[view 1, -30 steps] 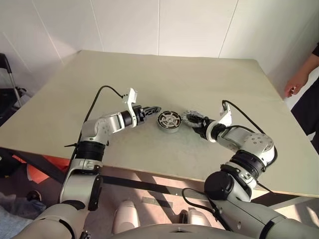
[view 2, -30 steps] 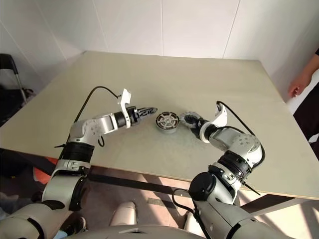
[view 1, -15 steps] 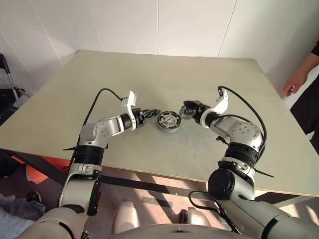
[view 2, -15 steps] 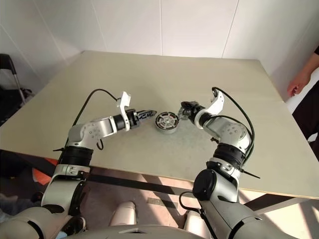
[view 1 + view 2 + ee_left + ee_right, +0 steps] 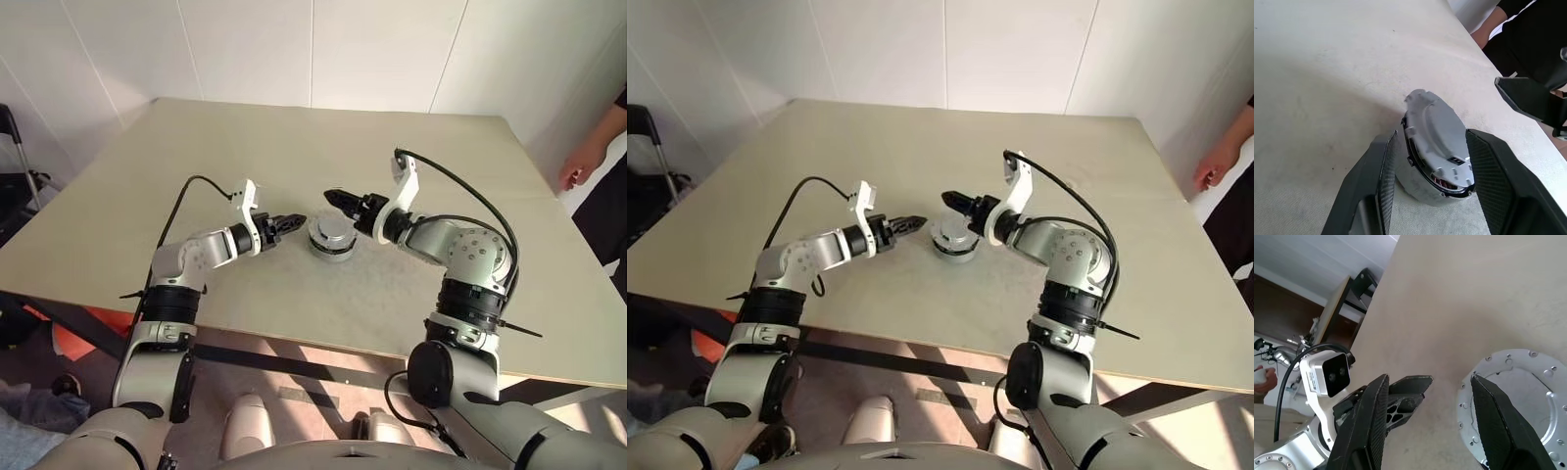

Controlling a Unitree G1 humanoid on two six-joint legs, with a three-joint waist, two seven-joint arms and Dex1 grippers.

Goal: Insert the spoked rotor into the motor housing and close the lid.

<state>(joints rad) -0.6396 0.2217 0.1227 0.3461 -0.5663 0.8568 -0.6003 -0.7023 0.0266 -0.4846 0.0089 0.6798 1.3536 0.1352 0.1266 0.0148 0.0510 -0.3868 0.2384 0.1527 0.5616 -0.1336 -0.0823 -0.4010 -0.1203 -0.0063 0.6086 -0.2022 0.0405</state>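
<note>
The lid (image 5: 331, 231) sits on top of the housing (image 5: 1449, 185) on the bench (image 5: 392, 157), copper windings showing under its rim. It lies just ahead of the left end effector (image 5: 291, 222), whose open fingers (image 5: 1376, 176) flank the stack without clearly touching it. The right end effector (image 5: 338, 199) hovers just above and beyond the lid, fingers apart and holding nothing. A person's hand (image 5: 578, 164) hangs past the bench edge, well apart from the right end effector.
</note>
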